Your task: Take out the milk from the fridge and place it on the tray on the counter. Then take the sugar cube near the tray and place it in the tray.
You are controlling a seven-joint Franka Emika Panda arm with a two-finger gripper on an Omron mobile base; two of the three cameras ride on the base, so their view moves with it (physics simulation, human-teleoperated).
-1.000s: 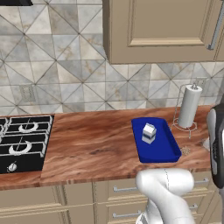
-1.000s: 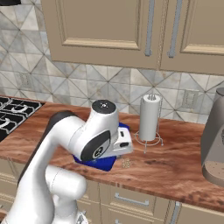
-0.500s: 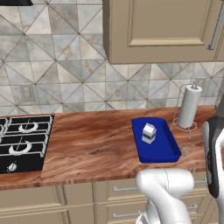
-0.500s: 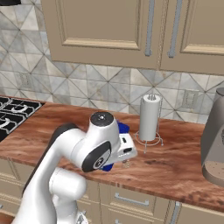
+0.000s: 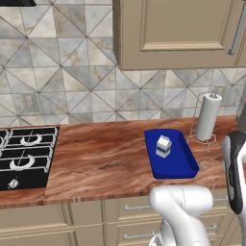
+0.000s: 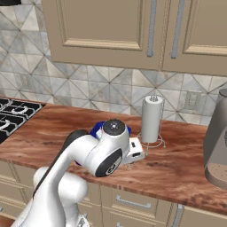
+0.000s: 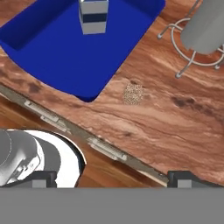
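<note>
The gripper (image 7: 109, 177) hangs above the near edge of the worktop (image 5: 105, 153) with its jaws spread wide and nothing between them; only the two dark fingertips (image 7: 186, 178) show at the bottom of the hand view. Straight ahead of it, on bare wood, lies the sugar cube (image 7: 133, 93), a small tan speckled lump just off the near right corner of the tray (image 7: 52, 57), close to the rim but apart from it. In the left base view the sugar cube (image 5: 204, 166) sits to the right of the tray (image 5: 180, 166), between it and the robot's dark forearm.

The milk (image 5: 164, 146) stands upright inside the tray, toward its far half, a white carton with a dark band; the hand view shows its (image 7: 93, 16) lower body resting on the blue floor of the tray.

Farther right and back, a paper-towel roll (image 5: 208, 116) stands on a wire holder, well apart from the sugar cube. A gas hob (image 5: 24, 156) occupies the left end of the worktop, and a dark appliance (image 6: 217, 142) stands at the far right. Beige wall cabinets (image 6: 133, 31) hang above the tiled wall.
</note>
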